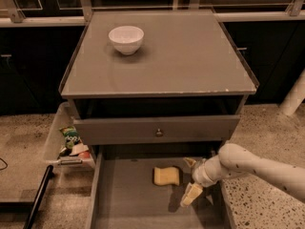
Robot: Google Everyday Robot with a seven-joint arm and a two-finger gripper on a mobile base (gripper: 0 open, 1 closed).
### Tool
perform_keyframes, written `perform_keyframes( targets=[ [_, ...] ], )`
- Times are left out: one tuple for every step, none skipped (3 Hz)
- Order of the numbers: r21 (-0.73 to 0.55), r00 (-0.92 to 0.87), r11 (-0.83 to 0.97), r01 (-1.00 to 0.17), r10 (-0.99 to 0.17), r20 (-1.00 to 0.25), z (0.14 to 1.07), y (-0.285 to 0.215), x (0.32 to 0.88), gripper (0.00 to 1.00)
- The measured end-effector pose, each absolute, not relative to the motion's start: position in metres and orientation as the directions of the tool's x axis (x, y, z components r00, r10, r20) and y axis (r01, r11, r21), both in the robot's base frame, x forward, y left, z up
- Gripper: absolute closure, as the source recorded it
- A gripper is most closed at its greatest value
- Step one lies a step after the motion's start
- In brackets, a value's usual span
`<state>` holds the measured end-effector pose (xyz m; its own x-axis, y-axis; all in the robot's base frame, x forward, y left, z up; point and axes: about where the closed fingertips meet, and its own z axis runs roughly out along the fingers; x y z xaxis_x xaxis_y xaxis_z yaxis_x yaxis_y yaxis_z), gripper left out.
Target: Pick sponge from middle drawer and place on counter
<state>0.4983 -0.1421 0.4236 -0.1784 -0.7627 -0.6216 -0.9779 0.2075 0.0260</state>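
Counter [190,56]: smooth flat grey square top with a thin rim and white chips on the front edge. A white round glossy bowl [126,38] sits at its back left. Below it is a grey drawer front [124,130] with a small round knob [159,132].

The middle drawer [128,199] is pulled out under that, wide and shallow, with a plain matte grey floor and thin raised side walls.

The sponge [166,176] lies flat on the drawer floor, right of centre. It is pale yellow and roughly rectangular, with slightly wavy edges and a soft look.

The gripper [190,178] is inside the drawer, just right of the sponge, near it but not touching it. I read the cream fingers as spread wide: one tip is toward the drawer's back and the other toward its front, with nothing between them.

The arm [259,168] is white, rounded and tube-like. It comes in from my right edge and slopes down and left over the drawer's right wall, wrist bent down toward the floor of the drawer.

Left of the cabinet is a clear plastic bin [56,136] holding colourful packets [72,138]. The speckled stone floor [267,137] lies around it all.
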Motion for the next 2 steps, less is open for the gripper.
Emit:
perform_keyframes(
  targets=[
    [-0.01, -0.142, 0.2, -0.98, -0.726, -0.673, 0.403, -0.133, 0.508, 0.0],
    [-0.033, -0.121, 0.202, -0.979, -0.697, -0.706, 0.381, -0.128, 0.515, 0.0]
  ],
)
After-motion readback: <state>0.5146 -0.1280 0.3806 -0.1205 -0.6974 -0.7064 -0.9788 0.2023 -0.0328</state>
